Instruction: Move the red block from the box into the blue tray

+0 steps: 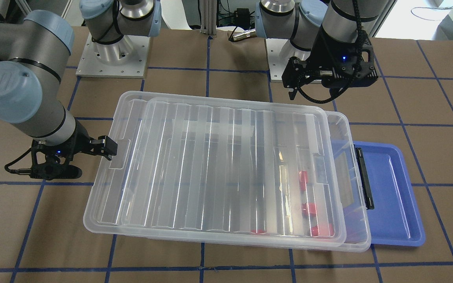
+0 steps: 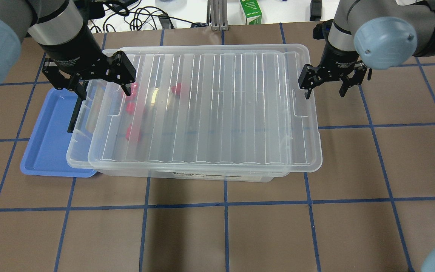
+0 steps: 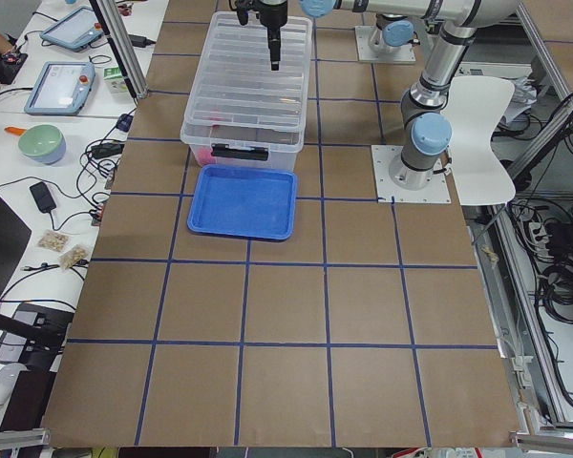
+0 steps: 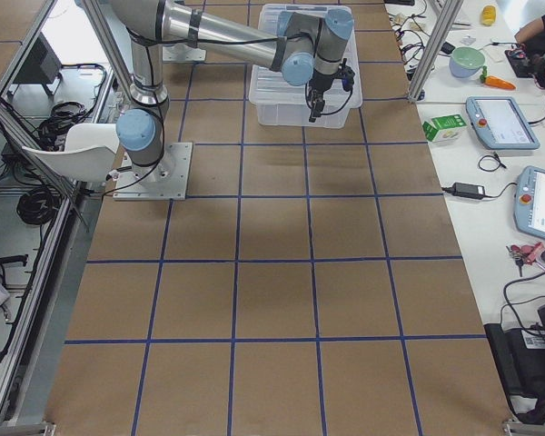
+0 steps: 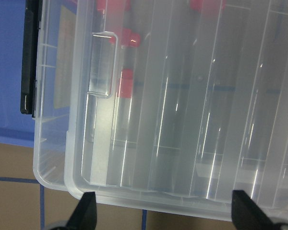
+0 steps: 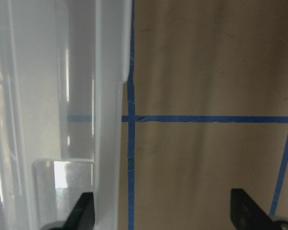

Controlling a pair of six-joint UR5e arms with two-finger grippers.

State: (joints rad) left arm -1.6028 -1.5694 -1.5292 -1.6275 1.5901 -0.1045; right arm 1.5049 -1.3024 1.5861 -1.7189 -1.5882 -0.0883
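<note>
Overhead, you see the left gripper (image 2: 102, 88) and right gripper (image 2: 325, 90) spread wide, holding nothing, at opposite ends of the clear box (image 2: 77, 160). Its ribbed lid (image 2: 202, 109) blurs the red blocks (image 2: 132, 133) inside at the left end, beside the glossy blue tray (image 2: 47, 143), and the near-wall label (image 2: 202, 175) is unreadable. Front-facing, a black latch (image 1: 364, 177) faces the tray.

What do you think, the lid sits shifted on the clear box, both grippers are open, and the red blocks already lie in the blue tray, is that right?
Not quite: the red blocks lie inside the box, under its shifted lid, not in the blue tray, as the overhead exterior view shows. The left gripper and right gripper are open.
</note>
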